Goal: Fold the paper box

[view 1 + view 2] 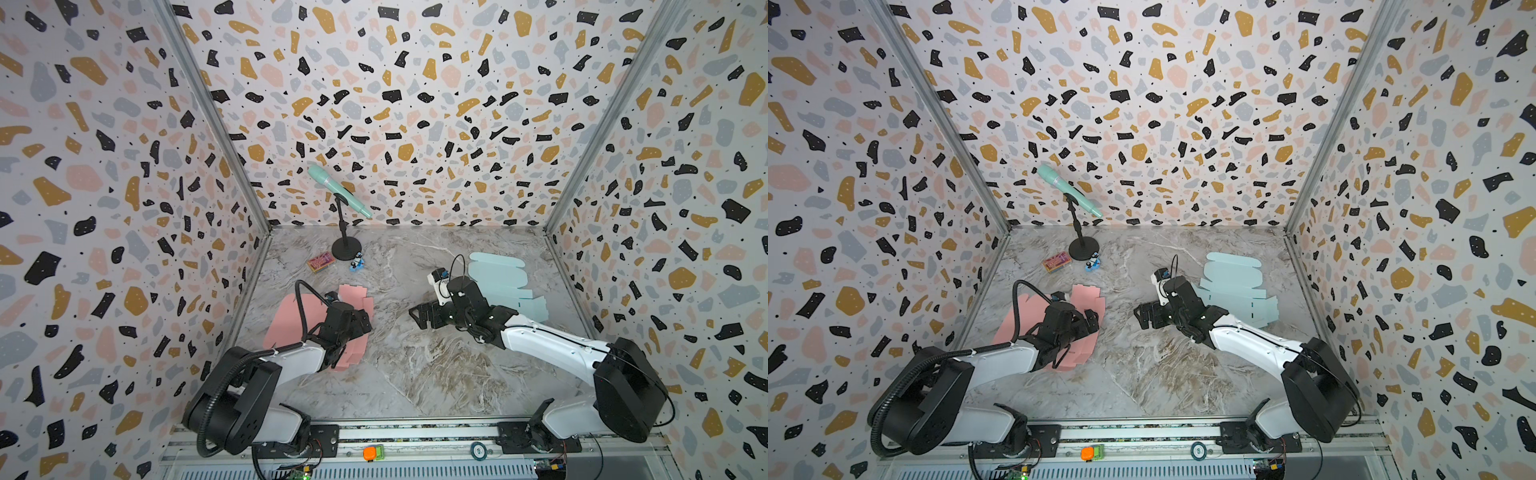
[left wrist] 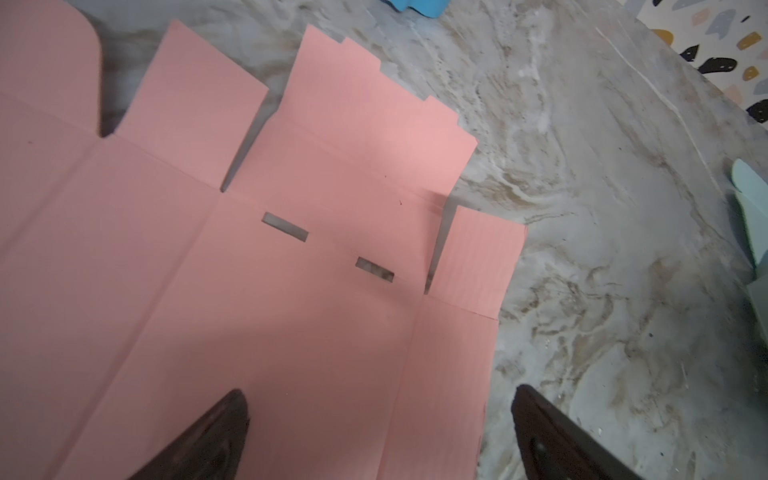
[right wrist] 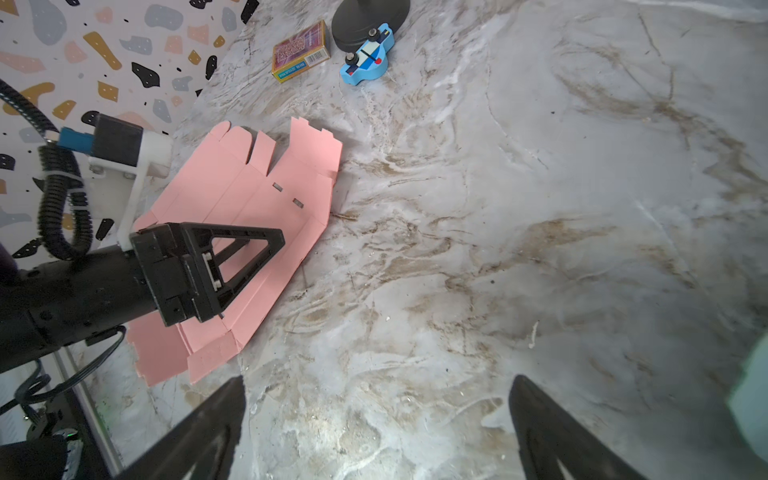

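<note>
A marbled desk (image 1: 415, 374) inside a speckled booth carries two die-cut sheets, both lying flat and unfolded. The pink box blank (image 2: 291, 311) lies on the left side near the wall, flaps spread and two slots showing in a panel. The mint box blank (image 1: 498, 278) lies well apart on the right. At the back stands a mint microphone (image 1: 338, 191) on a black stand. The left hand (image 2: 380, 397), jaws wide and holding nothing, hangs over the pink sheet's inner edge; it appears to hover just above the card, though contact cannot be ruled out from these angles. The right hand (image 3: 378, 382), equally wide and empty, hangs over bare desk between the two sheets, pointing towards the pink one. Beside the stand's base lie a small card pack (image 3: 301, 50) and a blue toy car (image 3: 368, 56), clear of the work. The folding looks barely begun: no panel is raised, and the step in hand seems to be the first approach to the pink blank. The next move likely calls for one hand to pin the base panel while the other slips under a side flap at its crease and lifts it upright without sliding the whole sheet.
</note>
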